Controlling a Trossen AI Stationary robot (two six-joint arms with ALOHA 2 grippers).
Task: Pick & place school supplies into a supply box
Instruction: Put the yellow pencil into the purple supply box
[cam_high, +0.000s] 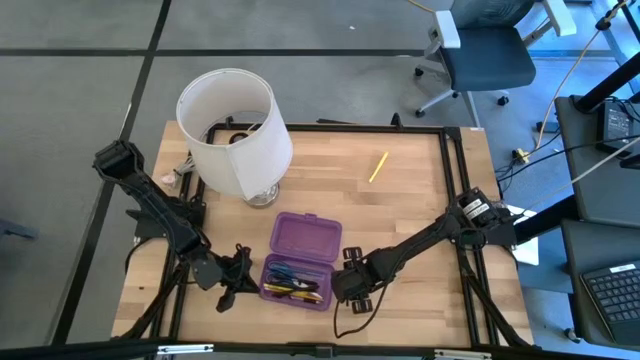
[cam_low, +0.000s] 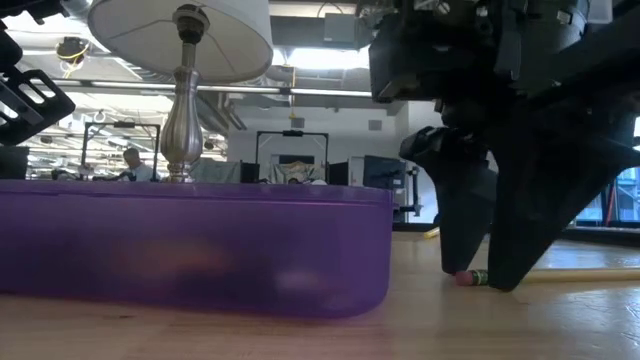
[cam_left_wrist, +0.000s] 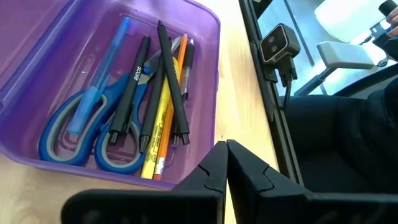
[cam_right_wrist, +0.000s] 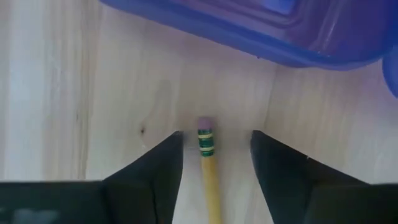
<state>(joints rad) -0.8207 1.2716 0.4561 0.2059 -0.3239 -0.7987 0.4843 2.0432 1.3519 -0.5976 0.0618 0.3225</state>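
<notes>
A light, stiff, slick yellow pencil (cam_right_wrist: 210, 180) lies on the bench just right of the purple supply box (cam_high: 299, 238), between the right gripper's (cam_right_wrist: 214, 155) open jaws, best pinched mid-shaft; left gripper (cam_left_wrist: 226, 163) waits closed

Black jointed arms (cam_high: 160, 215), wedge-fingered claw (cam_right_wrist: 214, 162), trailing cables
</notes>
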